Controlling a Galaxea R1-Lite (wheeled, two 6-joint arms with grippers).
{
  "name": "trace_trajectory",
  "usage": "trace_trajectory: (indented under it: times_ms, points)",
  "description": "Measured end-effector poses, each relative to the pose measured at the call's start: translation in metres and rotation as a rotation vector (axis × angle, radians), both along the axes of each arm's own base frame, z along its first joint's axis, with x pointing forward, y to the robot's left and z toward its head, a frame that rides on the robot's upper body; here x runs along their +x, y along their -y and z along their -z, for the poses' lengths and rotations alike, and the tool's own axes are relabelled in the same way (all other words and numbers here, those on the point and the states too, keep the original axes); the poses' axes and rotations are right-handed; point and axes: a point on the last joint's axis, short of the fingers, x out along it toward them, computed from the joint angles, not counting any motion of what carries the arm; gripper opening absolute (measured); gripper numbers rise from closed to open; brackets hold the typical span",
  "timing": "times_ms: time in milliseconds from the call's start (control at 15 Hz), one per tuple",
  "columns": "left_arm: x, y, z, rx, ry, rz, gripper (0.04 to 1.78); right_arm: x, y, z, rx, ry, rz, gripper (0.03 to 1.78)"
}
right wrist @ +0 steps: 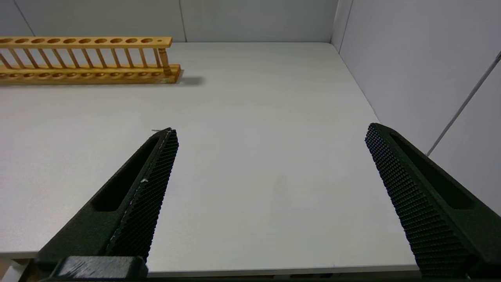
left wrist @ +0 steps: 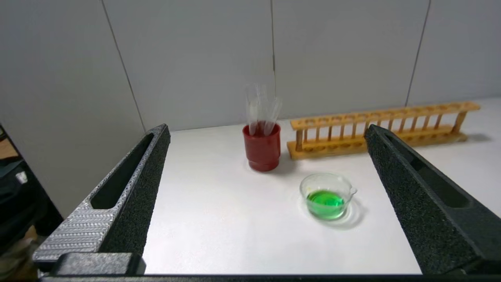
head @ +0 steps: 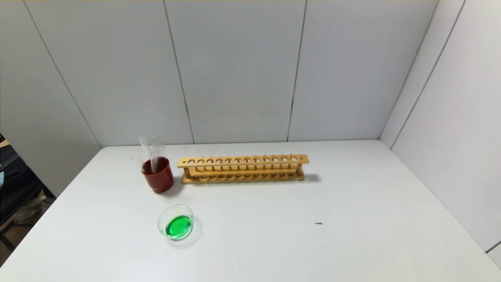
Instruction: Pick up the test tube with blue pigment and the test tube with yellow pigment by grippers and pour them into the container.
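The container is a small clear glass dish with a spout, on the table's front left, holding green liquid; it also shows in the left wrist view. No tube with blue or yellow liquid is in view. Several empty clear tubes stand in a dark red cup, also in the left wrist view. My left gripper is open and empty, back at the table's near left edge. My right gripper is open and empty at the near right edge. Neither shows in the head view.
An empty wooden test tube rack stands at the back middle, right of the red cup; its end shows in the right wrist view. White walls close the back and right. A small dark mark lies on the table.
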Motion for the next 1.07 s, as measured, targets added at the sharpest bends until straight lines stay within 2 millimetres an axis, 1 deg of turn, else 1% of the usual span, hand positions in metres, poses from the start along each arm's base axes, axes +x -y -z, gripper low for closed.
trace_trajectory:
  times_ms: [67, 133, 267, 400, 600, 1067]
  points:
    - [0.002, 0.000, 0.009, 0.007, -0.051, -0.021, 1.75, 0.000, 0.000, 0.000, 0.000, 0.000, 0.000, 1.75]
    - [0.004, -0.001, 0.021, 0.009, -0.141, -0.033, 1.75, 0.000, 0.000, 0.000, 0.000, 0.000, 0.000, 1.75]
    - [0.004, 0.000, 0.034, 0.022, -0.268, -0.013, 1.75, 0.000, 0.000, 0.000, 0.000, 0.000, 0.000, 1.75]
    - [0.004, 0.000, 0.036, 0.022, -0.292, -0.004, 1.75, 0.000, 0.000, 0.000, 0.000, 0.000, 0.000, 1.75]
    - [0.003, 0.000, 0.035, -0.009, -0.293, -0.008, 1.75, 0.000, 0.000, 0.000, 0.001, 0.000, 0.001, 1.75]
    - [0.003, 0.000, 0.035, -0.014, -0.293, -0.010, 1.75, 0.000, 0.000, 0.000, 0.003, 0.000, 0.000, 1.75]
